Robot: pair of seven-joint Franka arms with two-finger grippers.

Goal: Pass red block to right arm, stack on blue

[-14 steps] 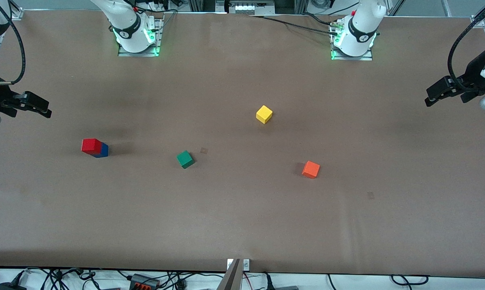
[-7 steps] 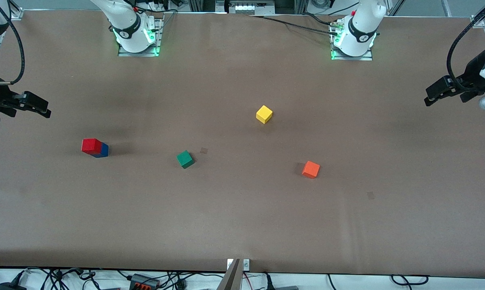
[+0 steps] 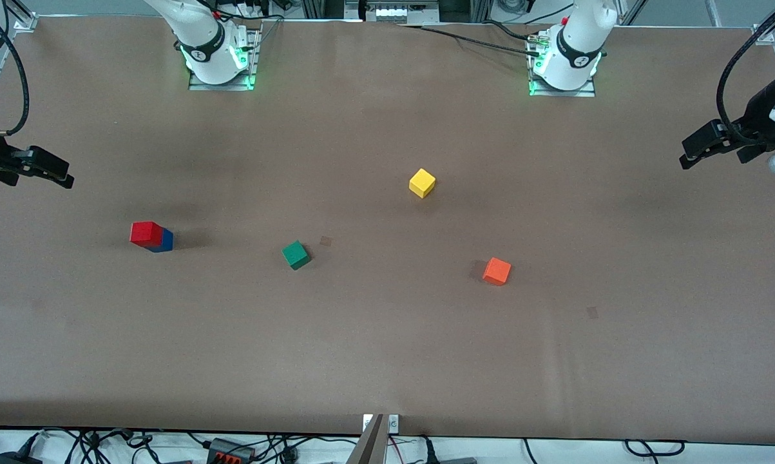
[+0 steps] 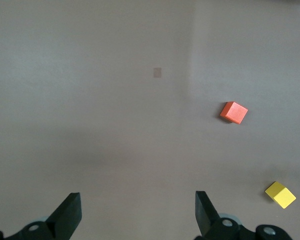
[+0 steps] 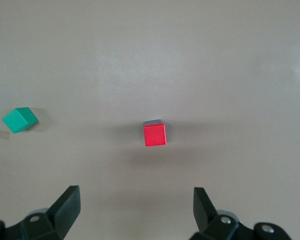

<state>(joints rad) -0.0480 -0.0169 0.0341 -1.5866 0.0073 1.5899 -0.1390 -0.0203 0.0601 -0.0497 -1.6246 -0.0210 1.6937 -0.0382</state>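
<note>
The red block (image 3: 145, 231) sits on top of the blue block (image 3: 166, 240), whose side shows beneath it, toward the right arm's end of the table. In the right wrist view the red block (image 5: 154, 134) covers the blue block (image 5: 153, 122) except for a thin edge. My right gripper (image 3: 64, 179) hangs open and empty over the table's edge at its own end, well away from the stack. My left gripper (image 3: 686, 159) hangs open and empty over the left arm's end of the table. Both wrist views show wide-spread jaws, the right gripper (image 5: 135, 207) and the left gripper (image 4: 137, 210), with bare table between.
A green cube (image 3: 296, 254) lies near the middle, and it also shows in the right wrist view as the green cube (image 5: 20, 119). A yellow cube (image 3: 422, 183) and an orange cube (image 3: 497, 270) lie toward the left arm's end. The arm bases (image 3: 216, 61) stand at the table's back edge.
The right gripper has drawn back a little toward its end of the table. The left gripper has barely shifted. The cubes have not moved.
</note>
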